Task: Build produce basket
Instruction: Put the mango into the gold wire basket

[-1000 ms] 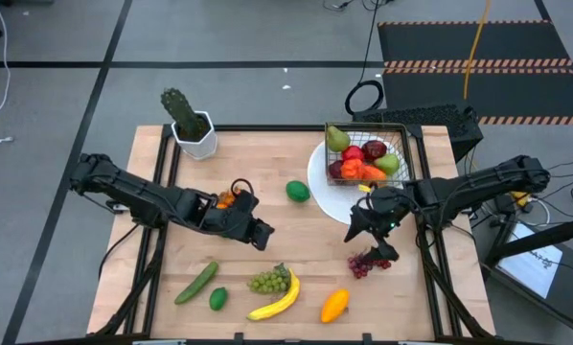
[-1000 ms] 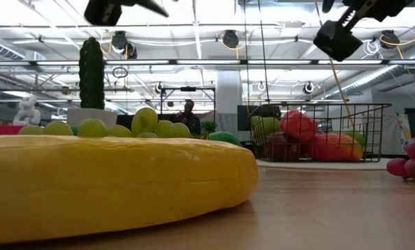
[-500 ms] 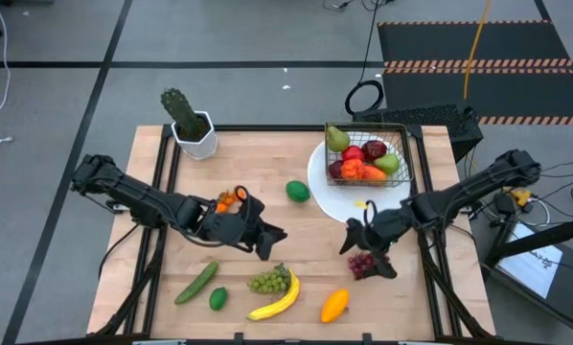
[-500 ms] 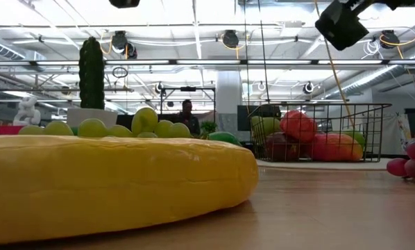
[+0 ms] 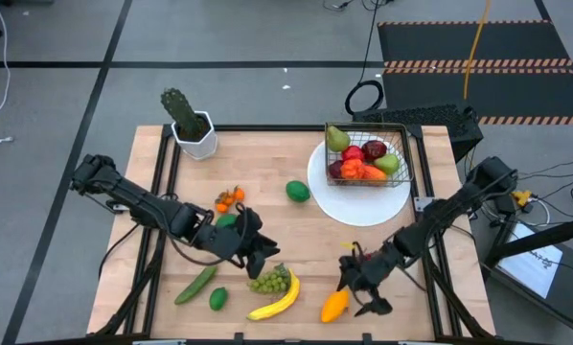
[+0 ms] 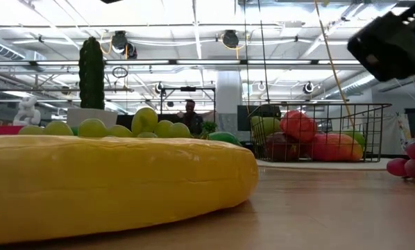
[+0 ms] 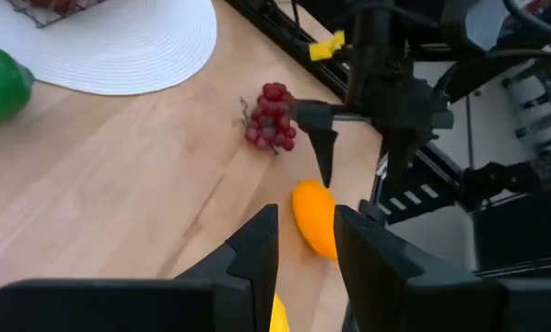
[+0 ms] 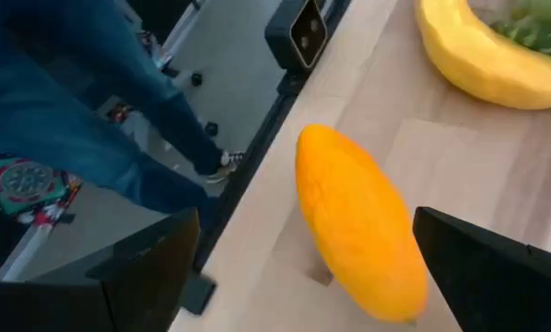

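Right gripper [image 5: 356, 289] has moved from the grapes [image 7: 272, 116] to the mango [image 5: 334, 305] near the table's front edge, fingers spread: mango goes next

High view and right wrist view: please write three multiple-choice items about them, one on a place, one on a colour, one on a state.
1. Where does the basket stand?
A. on the plate
B. beside the cactus
C. off the table

2. What colour is the mango?
A. green
B. purple
C. orange

3. How is the right gripper?
A. shut on the banana
B. open near the mango
C. shut, empty

Key: A, the plate shows under and around the basket; C, the right wrist view shows it orange; B, the gripper stands open near the mango.
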Robot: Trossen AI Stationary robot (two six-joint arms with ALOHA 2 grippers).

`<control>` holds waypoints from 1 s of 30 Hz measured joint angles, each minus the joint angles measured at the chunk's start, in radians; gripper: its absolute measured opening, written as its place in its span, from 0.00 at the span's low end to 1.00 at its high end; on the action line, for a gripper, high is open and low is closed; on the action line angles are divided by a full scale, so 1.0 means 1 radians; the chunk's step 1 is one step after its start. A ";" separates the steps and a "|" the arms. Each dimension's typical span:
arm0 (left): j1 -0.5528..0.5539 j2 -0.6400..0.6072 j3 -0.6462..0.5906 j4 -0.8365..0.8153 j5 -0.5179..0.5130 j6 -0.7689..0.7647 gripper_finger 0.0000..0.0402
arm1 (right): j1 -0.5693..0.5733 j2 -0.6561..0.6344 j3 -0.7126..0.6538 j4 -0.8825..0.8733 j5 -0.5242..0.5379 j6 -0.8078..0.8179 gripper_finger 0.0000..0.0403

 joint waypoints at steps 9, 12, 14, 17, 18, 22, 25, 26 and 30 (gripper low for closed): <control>-0.057 0.000 0.000 -0.033 -0.099 0.000 0.27 | 0.037 0.112 0.000 0.064 0.207 -0.077 0.98; -0.065 0.000 0.000 -0.044 -0.107 0.000 0.27 | 0.032 0.146 0.000 0.083 0.207 -0.110 0.98; -0.068 0.000 0.000 -0.054 -0.108 0.000 0.27 | 0.030 0.169 0.000 0.113 0.178 -0.114 0.98; -0.075 0.000 0.000 -0.061 -0.110 -0.005 0.27 | 0.030 0.201 0.000 0.130 0.144 -0.100 0.98; -0.076 0.000 0.000 -0.065 -0.110 -0.012 0.27 | 0.030 0.211 0.000 0.132 0.137 -0.090 0.98; -0.084 0.000 0.000 -0.070 -0.110 -0.020 0.27 | 0.030 0.241 0.000 0.135 0.114 -0.058 0.95; -0.089 0.000 0.000 -0.073 -0.109 -0.020 0.27 | 0.029 0.248 0.001 0.136 0.114 -0.057 0.89; -0.090 0.000 0.000 -0.076 -0.109 -0.021 0.27 | 0.029 0.248 0.001 0.136 0.114 -0.058 0.87; -0.094 0.000 0.000 -0.076 -0.109 -0.020 0.27 | 0.029 0.245 0.001 0.135 0.113 -0.036 0.77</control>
